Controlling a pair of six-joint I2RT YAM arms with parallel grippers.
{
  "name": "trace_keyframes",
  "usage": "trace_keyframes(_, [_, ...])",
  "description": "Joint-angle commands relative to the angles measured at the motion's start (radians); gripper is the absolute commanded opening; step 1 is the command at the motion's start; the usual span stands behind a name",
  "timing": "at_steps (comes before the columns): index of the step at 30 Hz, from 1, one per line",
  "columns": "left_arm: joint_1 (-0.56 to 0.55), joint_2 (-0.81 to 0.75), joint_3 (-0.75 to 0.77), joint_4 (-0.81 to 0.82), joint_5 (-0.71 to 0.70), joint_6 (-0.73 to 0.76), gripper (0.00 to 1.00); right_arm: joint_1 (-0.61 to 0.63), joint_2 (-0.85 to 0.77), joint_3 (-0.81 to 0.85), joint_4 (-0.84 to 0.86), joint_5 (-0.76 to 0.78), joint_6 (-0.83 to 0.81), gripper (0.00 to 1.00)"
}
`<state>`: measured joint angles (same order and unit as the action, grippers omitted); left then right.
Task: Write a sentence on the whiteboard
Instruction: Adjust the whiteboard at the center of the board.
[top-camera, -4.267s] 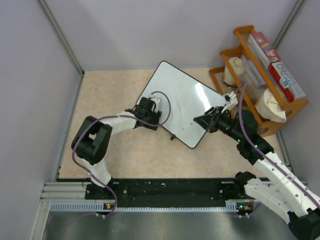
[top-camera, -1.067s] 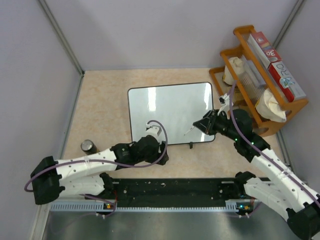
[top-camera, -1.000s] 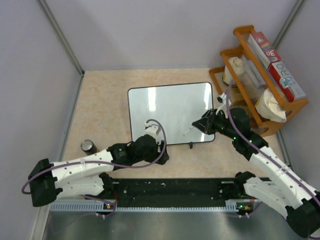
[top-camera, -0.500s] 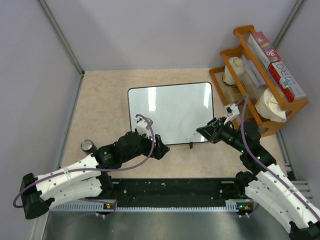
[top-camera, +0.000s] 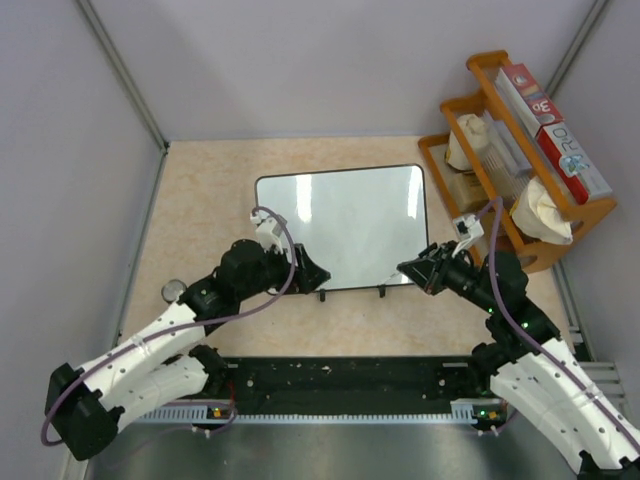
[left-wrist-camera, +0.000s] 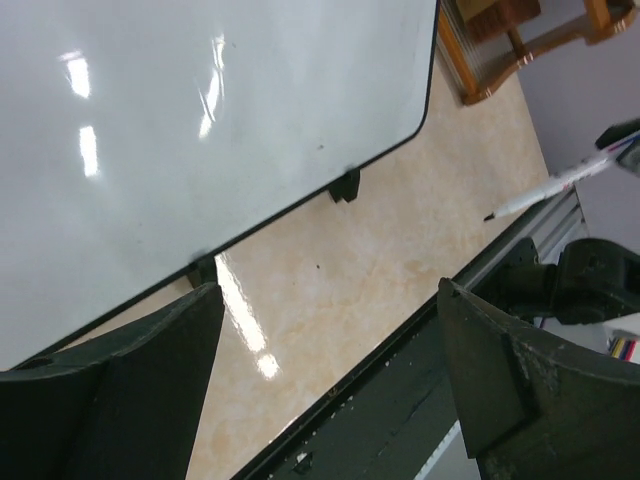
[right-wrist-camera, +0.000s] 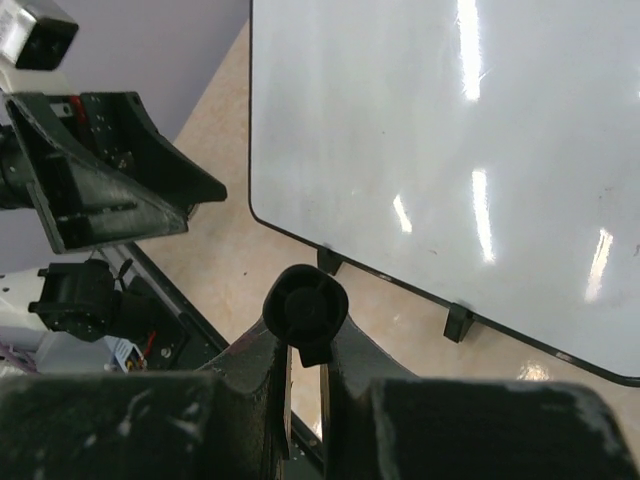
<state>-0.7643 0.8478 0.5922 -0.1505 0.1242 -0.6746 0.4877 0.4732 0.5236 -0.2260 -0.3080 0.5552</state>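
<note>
Glossy white rectangular whiteboard (top-camera: 340, 225) lies flat on the beige surface (top-camera: 205, 200) so your right pincer (top-camera: 414, 270), clenched on a thin white pen (left-wrist-camera: 556, 184), can write; left pincer (top-camera: 306, 272) hangs released at its near edge.

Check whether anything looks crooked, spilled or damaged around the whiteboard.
Nothing stands out. The whiteboard lies flat with no writing or cracks, and the right tool holds a marker just off its near right corner.
</note>
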Motion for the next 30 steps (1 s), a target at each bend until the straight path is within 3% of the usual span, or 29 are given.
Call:
trace_keyframes(1, [0.097,0.033,0.109,-0.007,0.118,0.035,0.91,-0.008,0.079,0.050,0.048,-0.006,-0.041,0.00])
trace_keyframes(6, [0.204,0.123,0.176,-0.026,0.173,0.098,0.91,-0.008,0.174,0.108,0.057,-0.016,-0.077,0.00])
trace_keyframes(12, [0.359,0.299,0.236,0.075,0.365,0.076,0.89,-0.009,0.251,0.206,0.048,0.030,-0.165,0.00])
trace_keyframes(18, [0.482,0.376,0.325,0.060,0.422,0.127,0.88,-0.008,0.327,0.296,0.034,0.001,-0.175,0.00])
trace_keyframes(23, [0.580,0.295,0.293,0.061,0.497,0.145,0.90,-0.009,0.375,0.280,0.097,-0.048,-0.133,0.00])
trace_keyframes(27, [0.623,0.153,0.178,0.069,0.439,0.168,0.90,-0.008,0.400,0.286,0.131,-0.072,-0.135,0.00])
trace_keyframes(30, [0.715,0.105,0.178,-0.024,0.413,0.211,0.91,-0.008,0.421,0.322,0.123,-0.083,-0.100,0.00])
